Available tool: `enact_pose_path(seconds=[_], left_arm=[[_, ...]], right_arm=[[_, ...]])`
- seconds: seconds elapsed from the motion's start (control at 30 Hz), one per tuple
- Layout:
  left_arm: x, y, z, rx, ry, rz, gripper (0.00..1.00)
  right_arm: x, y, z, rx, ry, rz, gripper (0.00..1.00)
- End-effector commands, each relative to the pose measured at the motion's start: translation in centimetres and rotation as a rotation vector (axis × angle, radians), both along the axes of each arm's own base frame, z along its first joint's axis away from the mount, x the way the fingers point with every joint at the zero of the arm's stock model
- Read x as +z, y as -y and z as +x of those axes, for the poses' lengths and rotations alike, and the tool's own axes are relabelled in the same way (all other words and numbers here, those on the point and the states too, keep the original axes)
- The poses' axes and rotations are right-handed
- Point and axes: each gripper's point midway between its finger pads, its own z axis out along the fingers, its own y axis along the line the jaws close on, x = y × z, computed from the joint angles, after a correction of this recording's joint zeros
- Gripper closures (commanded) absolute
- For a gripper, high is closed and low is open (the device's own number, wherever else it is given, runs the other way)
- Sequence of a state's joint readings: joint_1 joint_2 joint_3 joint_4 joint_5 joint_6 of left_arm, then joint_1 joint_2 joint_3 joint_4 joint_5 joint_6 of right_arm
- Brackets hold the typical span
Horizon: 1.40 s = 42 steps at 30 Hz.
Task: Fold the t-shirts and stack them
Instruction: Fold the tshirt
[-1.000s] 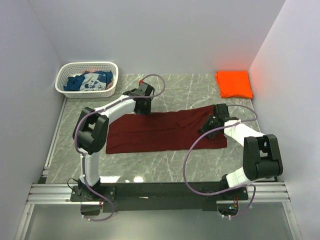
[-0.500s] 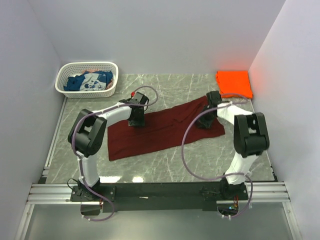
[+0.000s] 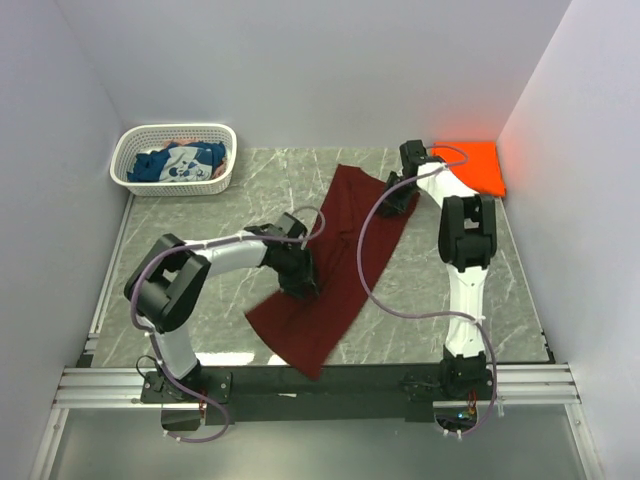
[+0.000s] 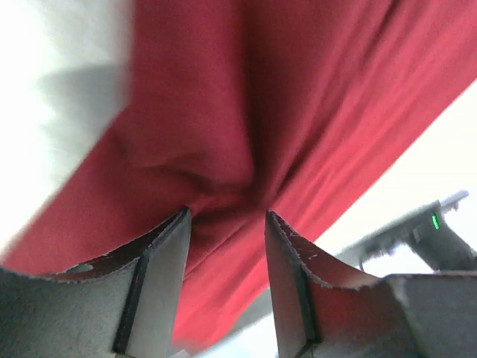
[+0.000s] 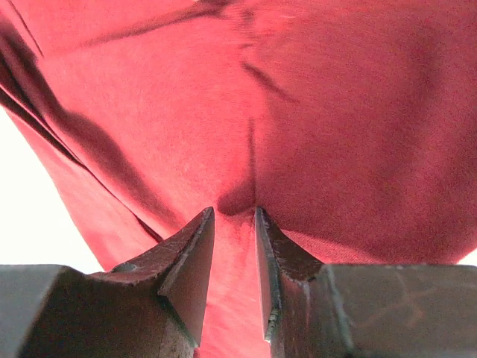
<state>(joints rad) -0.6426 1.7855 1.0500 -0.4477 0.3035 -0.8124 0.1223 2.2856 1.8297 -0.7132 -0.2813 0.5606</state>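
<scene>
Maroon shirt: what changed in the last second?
The maroon shirt swung from lying left-right to a diagonal, with one end far by the orange shirt and the other at the near edge. The right gripper pushed its end farther away; the left gripper drew its end nearer. Both stay part open, pressed on the cloth. Orange shirt, basket and the blue shirt in it are unmoved.

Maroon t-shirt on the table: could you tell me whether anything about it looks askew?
Yes. The maroon t-shirt lies skewed: a rumpled diagonal strip across the table, not squared to its edges, and its near corner appears to reach over the black rail at the front.
</scene>
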Motion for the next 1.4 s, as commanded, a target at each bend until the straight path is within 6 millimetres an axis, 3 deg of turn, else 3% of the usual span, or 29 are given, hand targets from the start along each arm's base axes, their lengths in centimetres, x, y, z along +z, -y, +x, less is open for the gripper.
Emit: enact_pose_path(seconds=[0.0, 0.23, 0.37, 0.5, 0.53, 0.57, 0.6, 0.63, 0.67, 0.7, 0.73, 0.77, 0.83, 0.87, 0.9, 0.97, 1.07, 1.2, 1.37], left_arm=[[-1.9, 1.4, -7.0, -0.033, -0.278, -0.019, 0.48], [-0.9, 2.6, -7.9, 0.075, -0.313, -0.056, 0.42], [1.1, 2.0, -6.9, 0.152, -0.247, -0.045, 0.33], [3.2, 0.8, -4.7, 0.208, -0.119, 0.026, 0.24], [4.0, 0.3, -3.9, 0.228, -0.062, 0.041, 0.18], [4.6, -0.1, -3.3, 0.240, -0.024, 0.057, 0.16], [5.4, -0.7, -3.1, 0.241, 0.001, 0.084, 0.14], [6.1, -1.7, -2.2, 0.265, 0.065, 0.115, 0.11], [6.6, -2.3, -2.2, 0.265, 0.086, 0.136, 0.11], [7.2, -2.5, -2.3, 0.246, 0.099, 0.140, 0.10], [7.7, -3.8, -2.5, 0.256, 0.123, 0.181, 0.10], [7.9, -4.6, -2.3, 0.269, 0.154, 0.212, 0.10], [8.0, -5.9, -3.6, 0.246, 0.168, 0.252, 0.10], [8.0, -6.4, -4.0, 0.243, 0.175, 0.269, 0.11], [7.5, -6.8, -5.1, 0.224, 0.164, 0.289, 0.12], [7.3, -7.0, -6.7, 0.201, 0.154, 0.289, 0.14], [5.7, -7.1, -9.8, 0.143, 0.115, 0.286, 0.16], [5.1, -7.2, -11.0, 0.155, 0.108, 0.240, 0.18], [5.0, -7.4, -11.0, 0.180, 0.120, 0.216, 0.18]], right_arm=[[-1.1, -2.0, 0.9, 0.071, -0.024, 0.057, 0.64], [-0.9, -4.7, 3.6, 0.098, 0.047, 0.166, 0.64], [1.9, -5.0, 6.3, 0.110, 0.164, 0.177, 0.64], [5.6, -4.8, 7.1, 0.130, 0.243, 0.157, 0.63], [6.5, -4.5, 7.0, 0.139, 0.267, 0.144, 0.63], [6.1, -4.1, 6.2, 0.136, 0.264, 0.127, 0.63], [9.2, -4.0, 5.8, 0.142, 0.322, 0.124, 0.63], [10.1, -3.7, 5.2, 0.149, 0.343, 0.109, 0.61], [9.2, -3.4, 3.6, 0.146, 0.311, 0.096, 0.61], [12.2, -3.2, 2.6, 0.146, 0.365, 0.088, 0.60], [12.7, -2.9, 1.5, 0.151, 0.370, 0.074, 0.58], [13.3, -2.4, -1.0, 0.152, 0.361, 0.058, 0.57], [13.4, -2.0, -3.9, 0.157, 0.351, -0.002, 0.55], [13.2, -1.7, -6.9, 0.167, 0.328, -0.017, 0.54], [12.9, -2.0, -8.6, 0.176, 0.318, -0.050, 0.54], [11.9, -1.8, -13.2, 0.198, 0.284, -0.079, 0.54], [10.5, -2.6, -17.9, 0.232, 0.283, -0.111, 0.56], [8.6, -5.1, -21.1, 0.246, 0.289, -0.116, 0.57], [5.8, -8.0, -20.6, 0.251, 0.306, -0.128, 0.55]])
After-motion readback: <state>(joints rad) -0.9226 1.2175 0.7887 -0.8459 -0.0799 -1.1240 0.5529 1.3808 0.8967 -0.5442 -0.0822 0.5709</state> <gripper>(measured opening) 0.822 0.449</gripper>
